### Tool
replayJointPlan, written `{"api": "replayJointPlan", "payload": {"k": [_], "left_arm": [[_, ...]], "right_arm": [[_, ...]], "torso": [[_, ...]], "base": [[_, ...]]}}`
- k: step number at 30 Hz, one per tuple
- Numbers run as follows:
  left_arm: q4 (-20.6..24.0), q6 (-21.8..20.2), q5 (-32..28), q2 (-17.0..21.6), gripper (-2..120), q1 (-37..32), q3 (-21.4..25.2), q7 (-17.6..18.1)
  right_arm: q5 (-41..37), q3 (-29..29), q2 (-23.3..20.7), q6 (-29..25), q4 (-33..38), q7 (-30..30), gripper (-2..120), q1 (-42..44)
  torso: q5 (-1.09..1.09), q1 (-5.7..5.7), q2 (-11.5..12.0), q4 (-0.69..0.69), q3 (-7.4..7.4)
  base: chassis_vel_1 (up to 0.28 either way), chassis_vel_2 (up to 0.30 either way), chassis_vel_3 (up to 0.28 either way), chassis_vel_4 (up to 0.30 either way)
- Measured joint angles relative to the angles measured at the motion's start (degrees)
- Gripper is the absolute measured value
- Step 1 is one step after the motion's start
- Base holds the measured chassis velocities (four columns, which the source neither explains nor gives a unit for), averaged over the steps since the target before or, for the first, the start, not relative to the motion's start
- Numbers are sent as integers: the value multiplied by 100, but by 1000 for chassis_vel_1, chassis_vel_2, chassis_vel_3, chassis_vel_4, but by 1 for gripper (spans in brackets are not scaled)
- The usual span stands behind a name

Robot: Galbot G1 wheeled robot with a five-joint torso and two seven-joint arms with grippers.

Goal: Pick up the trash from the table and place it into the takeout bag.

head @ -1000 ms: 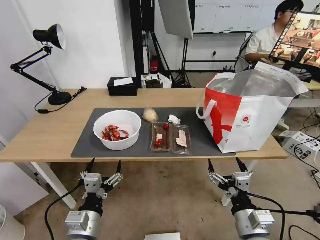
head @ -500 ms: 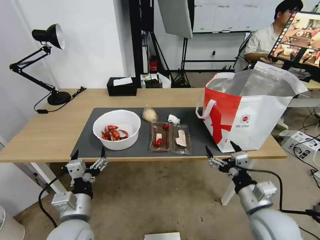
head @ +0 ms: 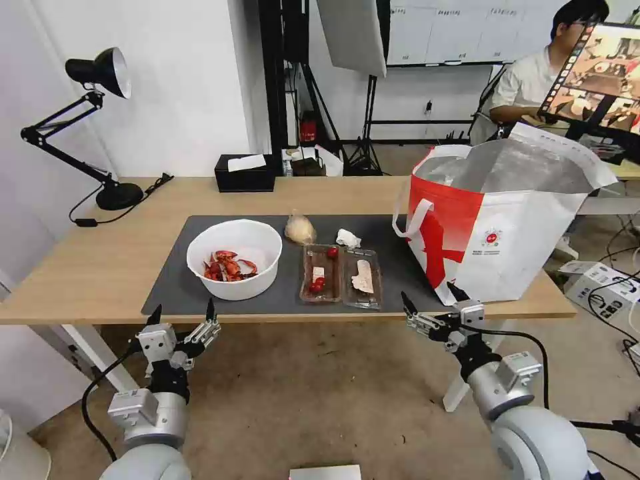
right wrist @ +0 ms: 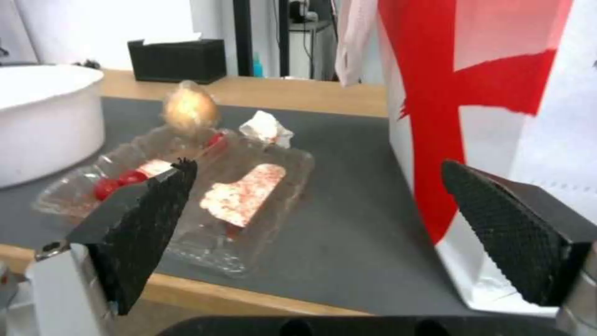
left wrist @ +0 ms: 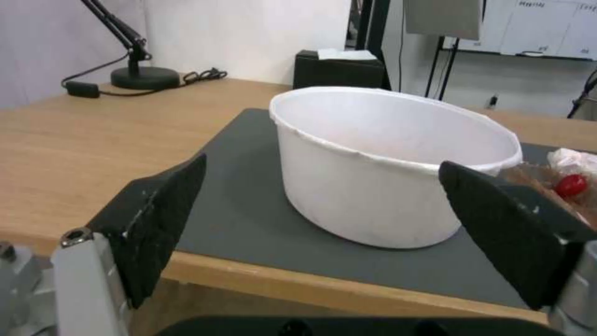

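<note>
The long light-wood table (head: 100,267) stands on white legs, and a big dark grey mat (head: 387,233) covers most of its middle. At the right end of that mat sits the takeout bag (head: 507,220), a large red-and-white tote standing upright with its mouth open, silver lining showing, a white strap handle hanging on its left face and a small round red logo on the white front.

Left of centre on the mat rests the white round bowl (head: 234,259), upright, with red shellfish shells lying in its bottom. Just beside it to the right lies the clear plastic double tray (head: 341,275), flat on the mat, with a few red tomatoes in its left half and pale scraps in both halves. Behind the tray, the knotted clear bag (head: 300,229) with its beige filling sits close to the bowl's far rim, and the crumpled white tissue (head: 347,238) lies a little to its right. All four pieces are apart from the tote.

Both arms hang in front of the table's near edge, grippers above the top. The left pincer (head: 183,313) points at the bowl, fingers spread wide, holding nothing. The right pincer (head: 431,301) sits near the tote's lower left corner, also spread wide and empty.

At the table's far edge stands a black tissue box (head: 245,173), and at the far left a black desk lamp (head: 100,127).
</note>
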State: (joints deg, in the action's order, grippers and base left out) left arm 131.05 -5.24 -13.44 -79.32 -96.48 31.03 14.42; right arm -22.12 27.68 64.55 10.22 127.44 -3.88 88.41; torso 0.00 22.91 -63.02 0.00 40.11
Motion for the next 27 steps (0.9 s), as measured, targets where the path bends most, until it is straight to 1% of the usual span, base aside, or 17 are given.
{"api": "replayJointPlan", "payload": {"k": [8, 11, 12, 14, 15, 16, 17, 18, 19, 20, 21, 22, 23, 24, 25, 26, 27], "left_arm": [[6, 0, 13, -33, 100, -78, -7, -66], [16, 0, 16, -30, 100, -114, -6, -71], [16, 0, 16, -30, 100, -114, -6, -71], [46, -5, 11, 7, 100, -140, 2, -71], [77, -12, 1, 62, 100, -162, 25, -71], [77, -12, 1, 62, 100, -162, 25, -71], [90, -14, -5, 93, 100, -176, 46, -71], [94, -15, -10, 111, 100, -204, 66, -73], [94, -15, -10, 111, 100, -204, 66, -73], [94, -15, -11, 111, 100, -224, 70, -73], [94, -15, -11, 104, 100, -264, 72, -75], [94, -15, -11, 104, 100, -264, 72, -75], [94, -15, -11, 91, 100, -296, 71, -77], [87, -13, -5, 70, 100, -329, 66, -78], [87, -13, -5, 70, 100, -329, 66, -78], [74, -13, -1, 55, 100, -346, 62, -81], [68, -13, 3, 48, 100, -354, 61, -82]], "right_arm": [[-614, -99, 13, -5, 40, -193, 100, -25], [-1104, -166, 3, 26, 116, -364, 100, -51], [-1104, -166, 3, 26, 116, -364, 100, -51], [-1531, -192, -30, 108, 192, -506, 100, -111], [-2115, -229, -82, 189, 279, -705, 100, -211], [-2115, -229, -82, 189, 279, -705, 100, -211], [-2655, -273, -120, 227, 337, -905, 100, -295], [-3452, -348, -145, 265, 416, -1232, 100, -430], [-3452, -348, -145, 265, 416, -1232, 100, -430], [-3877, -381, -147, 271, 458, -1411, 100, -500], [-4773, -443, -133, 273, 542, -1798, 100, -622], [-4773, -443, -133, 273, 542, -1798, 100, -622], [-5530, -471, -91, 271, 606, -2146, 100, -733], [-6485, -499, -6, 217, 670, -2573, 100, -904], [-6485, -499, -6, 217, 670, -2573, 100, -904], [-6983, -550, 61, 136, 686, -2794, 100, -1017], [-7190, -598, 99, 72, 686, -2890, 100, -1067]], "torso": [[0, 1, 0, 0, 0], [0, 0, 0, -1, 0], [0, 0, 0, -1, 0], [0, 0, 0, 0, 0], [0, 0, 0, 0, 0], [0, 0, 0, 0, 0], [0, 0, 0, 0, 0], [0, 1, 0, 0, 0], [0, 1, 0, 0, 0], [0, 1, 0, 1, 0], [0, 0, 0, 0, 0], [0, 0, 0, 0, 0], [0, 1, 0, 0, 0], [-1, 0, 0, 0, 0], [-1, 0, 0, 0, 0], [0, 1, 0, 1, 0], [-1, 1, 0, 1, 0]], "base": [[0, 0, 0, 0], [0, 0, 0, 0], [0, 0, 0, 0], [0, 0, 0, 0], [0, 0, 0, 0], [0, 0, 0, 0], [0, 0, 0, 0], [0, 0, 0, 0], [0, 0, 0, 0], [0, 0, 0, 0], [0, 0, 0, 0], [0, 0, 0, 0], [0, 0, 0, 0], [0, 0, 0, 0], [0, 0, 0, 0], [0, 0, 0, 0], [0, 0, 0, 0]]}}
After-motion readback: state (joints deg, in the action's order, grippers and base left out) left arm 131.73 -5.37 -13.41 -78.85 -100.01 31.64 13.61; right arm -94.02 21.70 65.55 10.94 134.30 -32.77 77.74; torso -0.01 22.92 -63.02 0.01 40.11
